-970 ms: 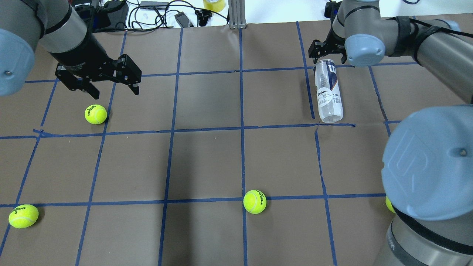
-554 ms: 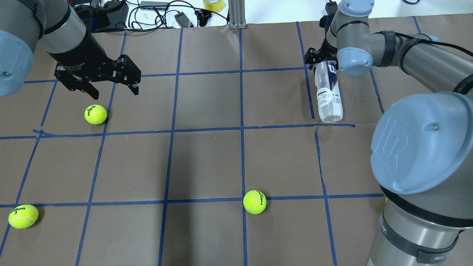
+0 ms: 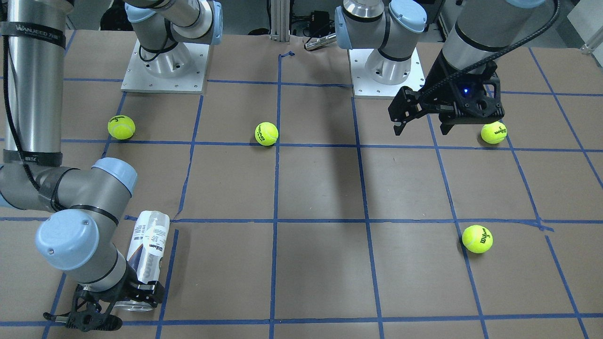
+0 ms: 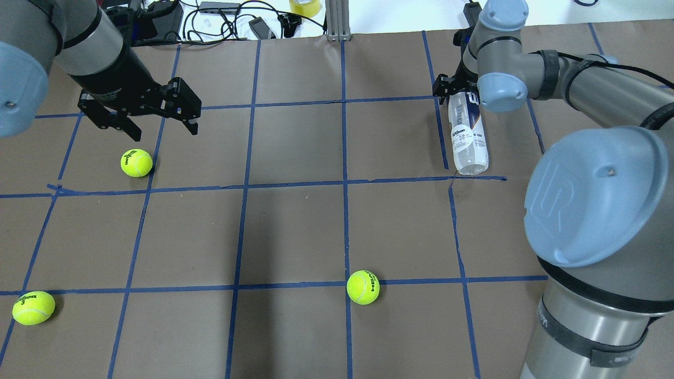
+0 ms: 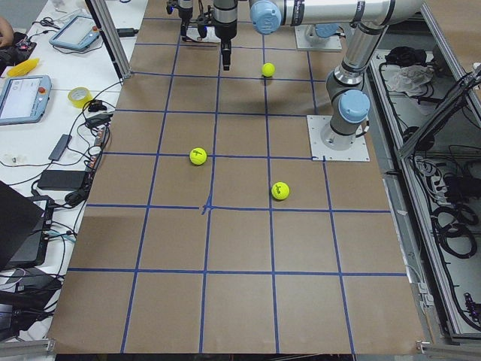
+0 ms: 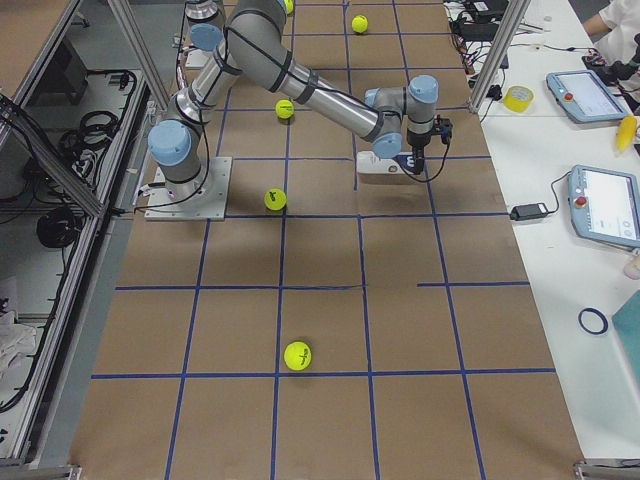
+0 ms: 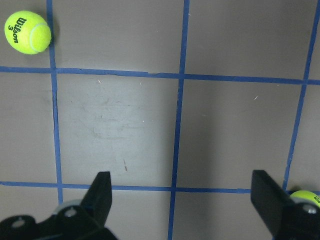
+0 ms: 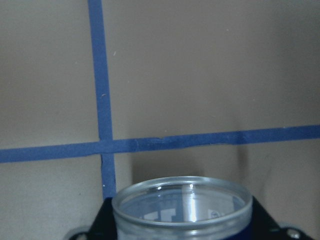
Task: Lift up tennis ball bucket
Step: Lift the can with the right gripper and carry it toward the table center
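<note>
Brown-papered table (image 4: 295,231). We note tennis ball bucket (image 4: 467,137) lying flat far right, right gripper (image 3: 118,305) straddling rim end, grip unclear; left gripper (image 4: 165,134) spread wide.

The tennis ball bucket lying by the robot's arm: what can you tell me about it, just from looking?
The tennis ball bucket is a slender clear plastic tube with a white and navy Wilson label. It looks empty and lies on its side on the brown paper table, beside a blue tape line. Its open end, with a shiny rim, points away from the robot and sits between the fingers of the right hand. Whether they squeeze it cannot be told.
</note>
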{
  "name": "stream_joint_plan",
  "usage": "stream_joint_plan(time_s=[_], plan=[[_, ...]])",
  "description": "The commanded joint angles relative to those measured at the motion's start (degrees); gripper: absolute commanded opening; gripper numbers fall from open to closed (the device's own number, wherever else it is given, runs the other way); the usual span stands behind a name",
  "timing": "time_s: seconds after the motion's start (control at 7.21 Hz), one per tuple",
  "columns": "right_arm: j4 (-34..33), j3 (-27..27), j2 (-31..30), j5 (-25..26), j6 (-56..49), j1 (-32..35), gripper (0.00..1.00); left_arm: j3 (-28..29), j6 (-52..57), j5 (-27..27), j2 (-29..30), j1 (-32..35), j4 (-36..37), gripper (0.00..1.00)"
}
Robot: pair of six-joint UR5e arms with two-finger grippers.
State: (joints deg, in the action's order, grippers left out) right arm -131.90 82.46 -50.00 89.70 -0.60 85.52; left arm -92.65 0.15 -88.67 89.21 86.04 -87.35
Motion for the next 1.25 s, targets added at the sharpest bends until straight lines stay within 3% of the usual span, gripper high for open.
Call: stream_joint_plan(time_s=[0.0,0.28,0.69,0.83,0.97,1.11], plan=[[0.6,0.2,-0.6,0.1,-0.4,0.0,0.48,0.0,-0.1,0.0,0.0,0.0,0.0,1.0],[1.5,0.3,-5.7,0.0,-0.3,3.6,0.44,0.0,0.0,0.0,0.0,0.0,0.0,1.0],[2.9,2.4,-9.9,1.2,-4.5,16.9,0.37,-0.1,-0.1,0.1,0.1,0.1,0.1,1.0],[1.8,3.0,-9.8,1.3,-11.1,21.2,0.32,-0.1,0.0,0.1,0.1,0.1,0.2,1.0],[1.8,3.4,-9.4,3.5,-20.0,24.6,0.22,0.0,0.0,0.1,0.1,0.1,0.1,1.0],[0.8,3.3,-8.8,3.9,-29.0,25.2,0.2,0.0,0.0,0.1,0.0,0.2,0.1,1.0]])
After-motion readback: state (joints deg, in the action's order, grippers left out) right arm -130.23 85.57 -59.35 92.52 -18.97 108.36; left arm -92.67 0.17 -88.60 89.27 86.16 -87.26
